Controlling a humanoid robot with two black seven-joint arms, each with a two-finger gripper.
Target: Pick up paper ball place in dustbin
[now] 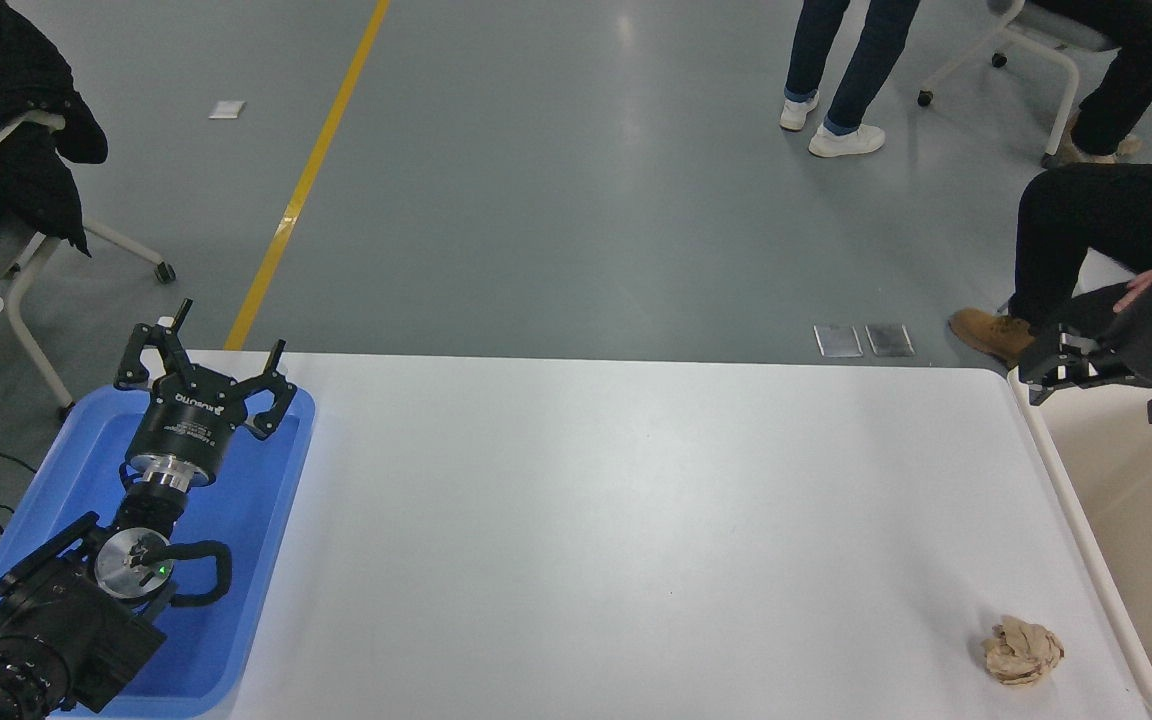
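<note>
Left tool parked lower left, fingers spread — right tool at right edge, raised.

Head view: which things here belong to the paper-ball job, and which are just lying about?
Job:
paper ball, on the table near the bin
dustbin, right edge
right gripper, above the dustbin's far corner

Lying about:
blue tray, under the parked left gripper
white table

crumpled tan paper ball, rough and matt, bin was smooth cream plastic, tray glossy blue plastic, table smooth white, left gripper matt black with metal collar
</note>
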